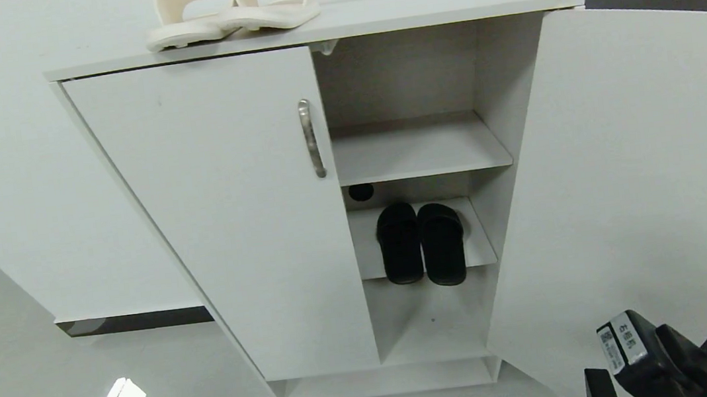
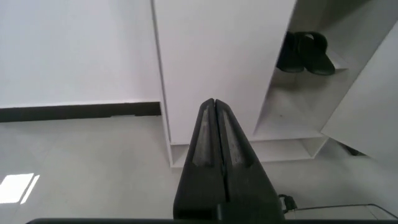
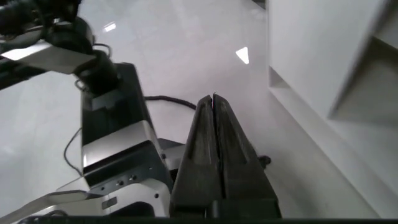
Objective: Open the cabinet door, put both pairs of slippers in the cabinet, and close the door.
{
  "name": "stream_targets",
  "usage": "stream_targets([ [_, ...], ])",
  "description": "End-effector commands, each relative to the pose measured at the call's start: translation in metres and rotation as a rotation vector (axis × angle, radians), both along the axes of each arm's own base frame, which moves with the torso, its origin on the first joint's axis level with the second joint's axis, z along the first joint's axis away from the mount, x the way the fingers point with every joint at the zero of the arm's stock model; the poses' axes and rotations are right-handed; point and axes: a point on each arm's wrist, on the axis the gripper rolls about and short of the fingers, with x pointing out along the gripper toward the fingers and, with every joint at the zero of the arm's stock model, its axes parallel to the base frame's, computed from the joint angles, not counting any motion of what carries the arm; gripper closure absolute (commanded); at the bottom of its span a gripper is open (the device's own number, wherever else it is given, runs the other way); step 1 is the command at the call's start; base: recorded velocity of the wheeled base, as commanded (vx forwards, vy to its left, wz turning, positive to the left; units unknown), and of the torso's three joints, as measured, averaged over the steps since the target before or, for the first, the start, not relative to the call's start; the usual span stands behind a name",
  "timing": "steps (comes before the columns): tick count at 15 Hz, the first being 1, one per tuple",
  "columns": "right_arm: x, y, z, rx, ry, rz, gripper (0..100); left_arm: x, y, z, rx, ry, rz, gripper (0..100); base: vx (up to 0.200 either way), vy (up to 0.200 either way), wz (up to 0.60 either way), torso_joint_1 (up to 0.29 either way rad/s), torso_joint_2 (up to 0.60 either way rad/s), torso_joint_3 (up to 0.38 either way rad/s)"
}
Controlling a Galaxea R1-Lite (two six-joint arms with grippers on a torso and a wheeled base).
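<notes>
The black slippers (image 1: pixel 420 242) sit side by side on the lower shelf (image 1: pixel 480 247) of the cabinet (image 1: pixel 405 9), its right door (image 1: pixel 622 161) open. The cream slippers (image 1: pixel 232 6) lie on its top. The left fingers (image 2: pixel 204 137) and right fingers (image 3: pixel 200 137) are pressed together, empty, seemingly low near the floor (image 1: pixel 30 395), well apart from both pairs.

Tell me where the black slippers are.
In the head view the black slippers sit side by side on the lower shelf in the open right half of the cabinet, just right of the closed left door.
</notes>
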Motion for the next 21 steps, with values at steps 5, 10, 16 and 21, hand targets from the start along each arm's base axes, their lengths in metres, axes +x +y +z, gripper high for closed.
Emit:
stream_targets([
  [5,0.0005,0.0002,-0.0033,-0.015,0.006,-0.001,100,0.0000,0.0000,0.0000,0.000,0.000,0.003,100,0.000,0.200,0.00,0.000,0.00,0.003],
  [10,0.0007,0.0005,-0.0039,-0.018,0.006,0.000,100,0.0001,0.0000,0.0001,-0.003,0.002,0.003,100,0.000,0.200,0.00,0.001,0.00,0.001],
  [16,0.0017,0.0021,-0.0067,-0.031,0.008,0.001,100,0.0001,0.0000,0.0001,-0.003,0.002,0.003,100,0.000,0.133,0.00,0.001,0.00,0.003],
  [21,0.0019,0.0025,-0.0074,-0.034,0.009,0.001,100,0.0001,0.0000,0.0001,-0.003,0.002,0.003,100,0.000,0.000,0.00,0.000,0.00,0.000],
])
